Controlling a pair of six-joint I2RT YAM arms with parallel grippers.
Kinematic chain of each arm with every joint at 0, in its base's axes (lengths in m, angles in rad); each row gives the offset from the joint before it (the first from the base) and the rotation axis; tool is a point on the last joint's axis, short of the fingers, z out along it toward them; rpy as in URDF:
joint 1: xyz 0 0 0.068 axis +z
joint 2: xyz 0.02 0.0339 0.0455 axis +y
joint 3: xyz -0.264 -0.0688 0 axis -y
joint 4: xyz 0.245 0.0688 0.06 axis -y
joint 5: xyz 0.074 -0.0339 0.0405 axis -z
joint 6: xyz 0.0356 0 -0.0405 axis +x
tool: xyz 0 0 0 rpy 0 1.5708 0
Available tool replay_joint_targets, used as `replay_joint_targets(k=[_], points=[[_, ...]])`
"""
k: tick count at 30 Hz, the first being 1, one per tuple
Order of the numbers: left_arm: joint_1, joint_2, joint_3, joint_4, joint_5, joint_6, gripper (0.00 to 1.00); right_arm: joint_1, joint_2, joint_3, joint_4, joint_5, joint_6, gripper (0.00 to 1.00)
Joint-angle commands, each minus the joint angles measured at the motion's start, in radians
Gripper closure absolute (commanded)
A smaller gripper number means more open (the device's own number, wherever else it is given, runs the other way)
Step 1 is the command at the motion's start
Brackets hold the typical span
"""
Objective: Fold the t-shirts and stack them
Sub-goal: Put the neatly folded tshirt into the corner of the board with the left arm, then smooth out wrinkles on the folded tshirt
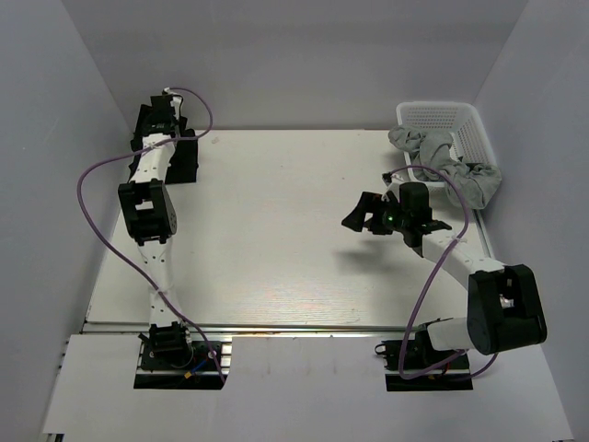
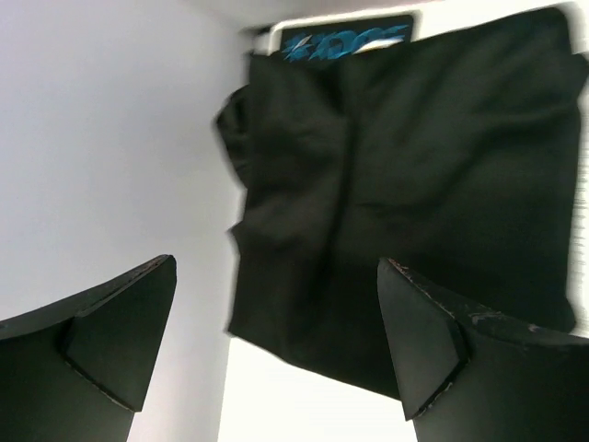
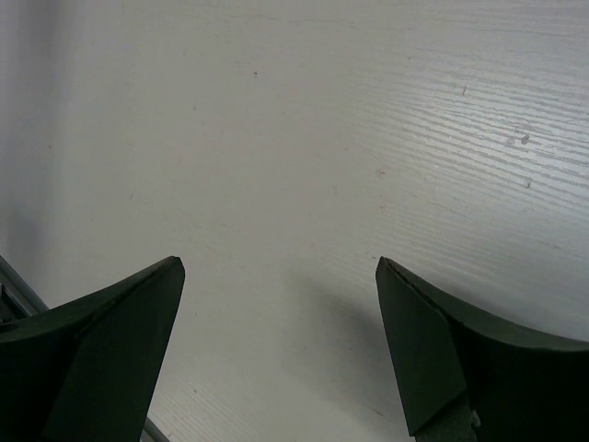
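Note:
A folded black t-shirt (image 2: 405, 184) lies flat at the table's far left corner (image 1: 187, 158), partly hidden under my left arm in the top view. My left gripper (image 2: 276, 341) hangs open just above the shirt's near edge (image 1: 158, 120), with nothing between its fingers. Light grey t-shirts (image 1: 451, 170) lie crumpled in the white basket (image 1: 437, 115) and spill over its near rim. Left of the basket, my right gripper (image 1: 373, 219) is open over bare table (image 3: 276, 341) and holds nothing.
The white lattice basket stands at the far right corner against the wall. White walls close in the table on the left, back and right. A black plate with blue print (image 2: 345, 41) lies beyond the black shirt. Purple cables loop off both arms.

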Motion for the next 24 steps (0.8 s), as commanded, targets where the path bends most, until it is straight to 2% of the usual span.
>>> replay_joint_targets(k=[1, 6, 9, 10, 11, 13, 14, 15, 16, 17, 18, 19, 20, 21, 22, 23, 24], points=[[-0.012, -0.150, 0.004, -0.027, 0.156, -0.071, 0.00, 0.001, -0.044, -0.022, 0.054, -0.022, 0.008, 0.10], [-0.001, -0.129, -0.001, 0.005, 0.236, -0.095, 0.00, -0.002, -0.094, -0.041, 0.040, 0.001, 0.006, 0.10], [0.024, -0.035, 0.134, -0.069, 0.408, -0.118, 0.00, -0.002, -0.106, -0.044, 0.040, 0.013, 0.010, 0.10], [0.037, -0.035, 0.152, -0.069, 0.476, -0.132, 0.04, -0.001, -0.107, -0.044, 0.042, 0.019, 0.010, 0.10], [0.037, -0.035, 0.153, -0.026, 0.514, -0.158, 0.15, 0.001, -0.094, -0.044, 0.054, 0.023, 0.016, 0.10], [0.063, -0.064, 0.110, 0.030, 0.636, -0.204, 0.24, 0.001, -0.071, -0.038, 0.062, 0.015, 0.023, 0.10], [0.064, -0.078, 0.088, 0.119, 0.693, -0.248, 0.36, 0.001, -0.051, -0.034, 0.075, 0.004, 0.031, 0.10], [0.080, -0.092, 0.059, 0.185, 0.763, -0.350, 0.43, 0.001, -0.041, -0.027, 0.086, -0.003, 0.039, 0.10], [0.091, -0.103, -0.006, 0.259, 0.861, -0.424, 0.57, 0.001, -0.018, -0.022, 0.092, -0.011, 0.040, 0.10], [0.106, -0.094, -0.027, 0.323, 0.891, -0.498, 0.81, -0.002, 0.005, -0.008, 0.094, -0.032, 0.048, 0.10], [0.107, -0.072, -0.027, 0.425, 0.923, -0.610, 0.83, 0.001, 0.016, 0.005, 0.095, -0.040, 0.048, 0.10], [0.117, -0.039, 0.003, 0.452, 0.966, -0.647, 0.85, 0.001, 0.031, 0.010, 0.098, -0.057, 0.054, 0.10], [0.117, 0.057, 0.052, 0.453, 0.966, -0.672, 0.88, 0.001, 0.042, 0.015, 0.105, -0.074, 0.063, 0.10], [0.117, 0.107, 0.170, 0.395, 0.933, -0.693, 0.91, 0.002, 0.042, 0.012, 0.120, -0.080, 0.071, 0.10], [0.128, 0.142, 0.203, 0.385, 0.918, -0.703, 0.93, 0.002, 0.041, 0.012, 0.121, -0.085, 0.074, 0.10], [0.128, 0.163, 0.214, 0.385, 0.904, -0.719, 1.00, 0.001, 0.036, 0.010, 0.124, -0.085, 0.077, 0.10], [0.142, 0.149, 0.156, 0.440, 0.914, -0.732, 1.00, -0.001, 0.030, 0.012, 0.115, -0.083, 0.068, 0.10]])
